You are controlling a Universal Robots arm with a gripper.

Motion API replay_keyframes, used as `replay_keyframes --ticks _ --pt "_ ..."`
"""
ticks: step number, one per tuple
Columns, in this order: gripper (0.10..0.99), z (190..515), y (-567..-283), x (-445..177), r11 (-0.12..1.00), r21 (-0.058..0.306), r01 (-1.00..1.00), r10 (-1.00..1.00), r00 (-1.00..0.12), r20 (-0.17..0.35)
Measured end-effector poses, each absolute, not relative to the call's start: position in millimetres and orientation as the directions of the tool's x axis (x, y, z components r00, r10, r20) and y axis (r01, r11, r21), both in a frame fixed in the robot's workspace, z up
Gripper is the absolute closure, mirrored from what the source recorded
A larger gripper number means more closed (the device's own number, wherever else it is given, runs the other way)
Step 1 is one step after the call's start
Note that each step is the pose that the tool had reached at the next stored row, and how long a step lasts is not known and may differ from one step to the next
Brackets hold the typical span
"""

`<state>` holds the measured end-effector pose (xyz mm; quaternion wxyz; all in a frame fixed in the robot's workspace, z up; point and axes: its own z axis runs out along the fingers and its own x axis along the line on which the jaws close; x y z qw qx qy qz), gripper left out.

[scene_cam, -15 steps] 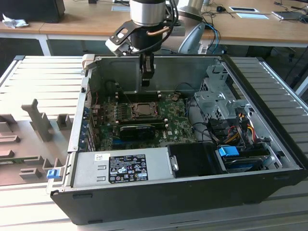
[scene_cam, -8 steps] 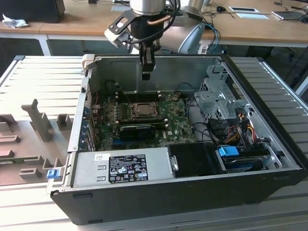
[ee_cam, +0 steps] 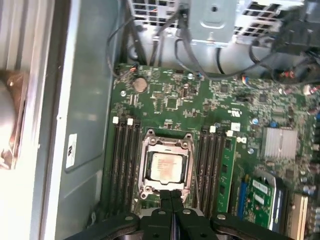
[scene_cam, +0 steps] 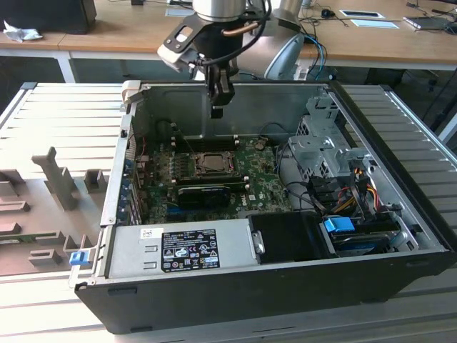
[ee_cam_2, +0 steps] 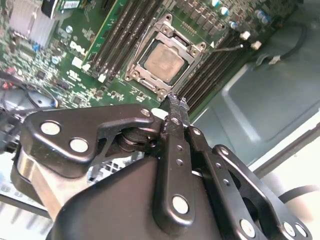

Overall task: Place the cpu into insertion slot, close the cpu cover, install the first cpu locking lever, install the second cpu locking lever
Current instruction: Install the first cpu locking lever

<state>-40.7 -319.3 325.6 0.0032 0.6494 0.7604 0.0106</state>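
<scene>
Silver cpu (ee_cam: 167,166), one, in insertion slot (ee_cam: 146,146); hand (ee_cam: 171,195) closed above.

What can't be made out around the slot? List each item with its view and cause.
- Slot's near edge, first wrist view: hidden behind the shut gripper.
- Levers, both wrist views: too thin to follow along the cover; latched or free, cannot tell.
- cpu, exterior view: too small to judge its seating.
- Board's nearer part, second wrist view: blocked by the gripper's body.
</scene>
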Motion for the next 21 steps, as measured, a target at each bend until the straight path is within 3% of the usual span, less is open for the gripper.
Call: replay_keyframes --ticks 21 --pt "0.980 314 -319 -41 0.611 0.020 0.791 0.791 -0.611 0.009"
